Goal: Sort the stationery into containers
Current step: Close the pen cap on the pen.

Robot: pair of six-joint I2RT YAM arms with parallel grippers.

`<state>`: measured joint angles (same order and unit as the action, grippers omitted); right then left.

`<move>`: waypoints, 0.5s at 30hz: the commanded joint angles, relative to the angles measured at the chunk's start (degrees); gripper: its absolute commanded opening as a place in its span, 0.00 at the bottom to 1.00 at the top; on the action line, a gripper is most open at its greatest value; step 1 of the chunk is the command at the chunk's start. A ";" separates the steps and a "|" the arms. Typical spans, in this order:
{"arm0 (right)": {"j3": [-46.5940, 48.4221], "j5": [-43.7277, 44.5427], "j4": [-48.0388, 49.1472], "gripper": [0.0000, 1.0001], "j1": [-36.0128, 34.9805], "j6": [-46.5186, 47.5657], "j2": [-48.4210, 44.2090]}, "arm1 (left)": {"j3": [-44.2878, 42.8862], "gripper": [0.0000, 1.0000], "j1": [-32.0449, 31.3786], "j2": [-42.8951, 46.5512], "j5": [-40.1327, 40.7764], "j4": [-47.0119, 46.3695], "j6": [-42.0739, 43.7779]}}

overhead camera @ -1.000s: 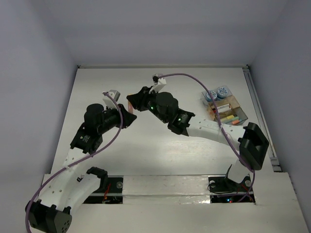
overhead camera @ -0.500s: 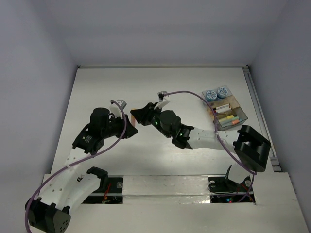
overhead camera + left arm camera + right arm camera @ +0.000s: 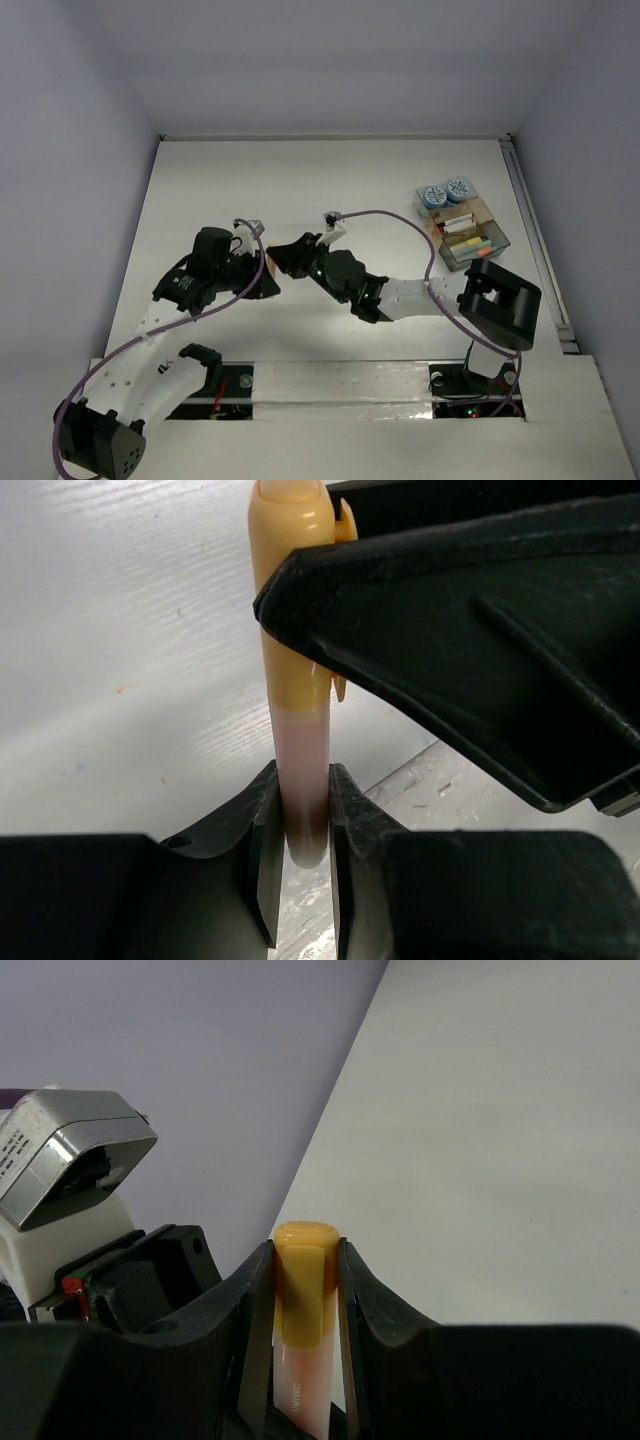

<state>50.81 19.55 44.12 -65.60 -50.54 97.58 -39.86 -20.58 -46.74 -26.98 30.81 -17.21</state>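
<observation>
A marker with a yellow cap [image 3: 303, 1295] and a pale pink barrel [image 3: 303, 770] is held between both grippers, low over the table's near left part. My left gripper [image 3: 303, 830] is shut on the barrel's end. My right gripper [image 3: 305, 1260] is shut on the capped end; one of its fingers [image 3: 480, 630] fills the left wrist view. In the top view the left gripper [image 3: 266, 278] and the right gripper [image 3: 281, 259] meet tip to tip, and the marker shows as an orange strip between them. The clear divided container [image 3: 492, 231] stands at the right with coloured sticks [image 3: 468, 243] inside.
Two blue-and-white patterned rolls [image 3: 445, 191] sit at the container's far end. A purple cable [image 3: 385, 215] loops over the right arm. The left arm's wrist camera [image 3: 70, 1150] is close by in the right wrist view. A rail [image 3: 535, 230] runs along the table's right edge.
Both grippers have moved together toward the near edge, still joined on the marker. The right arm's elbow has folded back toward its base.
</observation>
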 commanded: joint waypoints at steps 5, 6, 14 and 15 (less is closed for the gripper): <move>-7.83 -13.59 -20.63 0.00 -11.04 -1.49 -1.07 | -4.79 0.00 1.95 1.48 8.27 -30.90 0.43; -7.31 -10.96 -22.04 0.00 -10.17 -0.53 -1.95 | -4.62 0.00 1.95 1.39 7.65 -30.90 0.43; -0.98 -7.07 -22.84 0.00 6.10 2.99 -9.60 | -3.39 0.39 1.95 1.04 2.38 -31.42 0.86; -0.10 -5.68 -23.37 0.00 7.93 3.34 -10.47 | -3.39 0.45 1.95 1.04 1.50 -31.42 1.04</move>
<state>49.47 18.09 31.92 -60.60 -50.50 88.68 -40.07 -20.10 -46.78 -28.42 17.45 -16.34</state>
